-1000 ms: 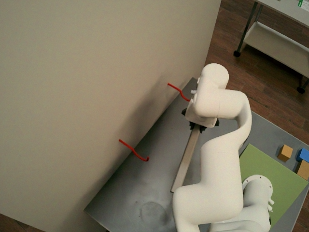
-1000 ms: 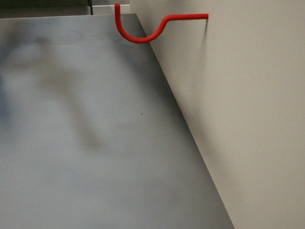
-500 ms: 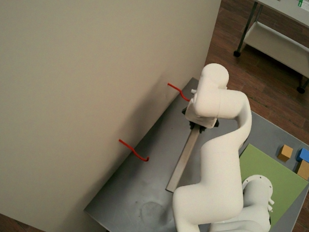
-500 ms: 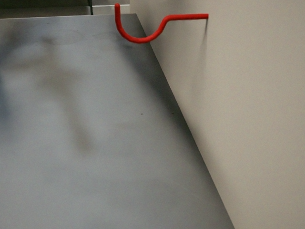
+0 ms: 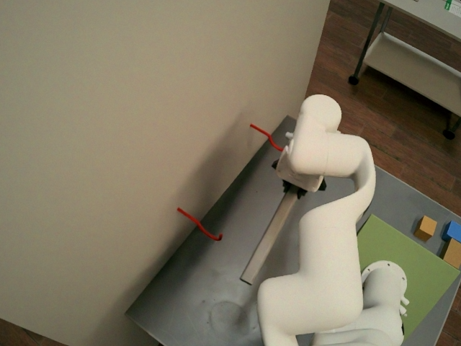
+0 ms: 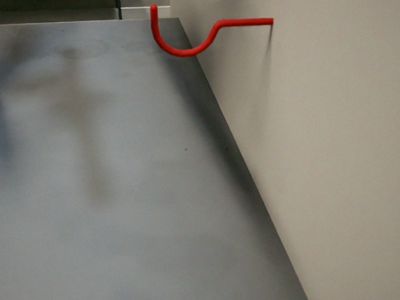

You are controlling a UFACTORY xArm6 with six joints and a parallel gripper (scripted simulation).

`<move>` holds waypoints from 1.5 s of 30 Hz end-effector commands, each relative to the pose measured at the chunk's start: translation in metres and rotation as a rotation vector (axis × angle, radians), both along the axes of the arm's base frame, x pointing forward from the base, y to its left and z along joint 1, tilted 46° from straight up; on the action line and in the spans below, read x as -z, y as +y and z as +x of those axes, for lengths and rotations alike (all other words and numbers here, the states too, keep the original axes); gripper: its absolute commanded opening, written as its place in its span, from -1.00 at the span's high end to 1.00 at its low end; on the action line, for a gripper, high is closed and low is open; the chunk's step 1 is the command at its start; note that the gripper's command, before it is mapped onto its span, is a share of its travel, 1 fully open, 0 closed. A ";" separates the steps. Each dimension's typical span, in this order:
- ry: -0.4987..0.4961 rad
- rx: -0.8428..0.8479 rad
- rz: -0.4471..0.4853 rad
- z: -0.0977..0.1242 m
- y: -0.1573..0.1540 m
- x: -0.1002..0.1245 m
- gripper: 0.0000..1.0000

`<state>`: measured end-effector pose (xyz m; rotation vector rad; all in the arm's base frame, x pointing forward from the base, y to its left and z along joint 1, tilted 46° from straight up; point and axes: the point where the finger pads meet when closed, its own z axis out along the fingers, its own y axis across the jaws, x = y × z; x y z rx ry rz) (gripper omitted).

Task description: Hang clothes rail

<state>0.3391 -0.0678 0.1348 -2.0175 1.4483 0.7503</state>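
The grey clothes rail [image 5: 271, 236] is a long flat bar, held in the air above the grey table and running roughly along the wall, a little away from it. My gripper [image 5: 295, 190] is shut on the rail's middle part; its fingers are mostly hidden under the white wrist. Two red hooks stick out of the beige wall: the near hook [image 5: 201, 225] is empty, and the far hook [image 5: 266, 136] ends just behind my wrist. The rail touches neither hook. In the exterior view only one red hook [image 6: 190, 35] shows, empty, with shadows on the table below.
The beige wall [image 5: 130, 130] stands along the table's left side. A green mat [image 5: 403, 256] lies by the arm's base. Two orange blocks [image 5: 425, 227] and a blue block [image 5: 453, 231] sit at the right edge. A wheeled cart [image 5: 409, 59] stands on the wooden floor behind.
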 end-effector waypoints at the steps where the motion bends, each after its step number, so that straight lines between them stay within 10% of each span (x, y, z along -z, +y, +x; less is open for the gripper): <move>1: 0.011 0.016 -0.005 0.001 -0.001 -0.001 1.00; 45: 0.084 0.088 -0.018 0.003 -0.001 -0.001 1.00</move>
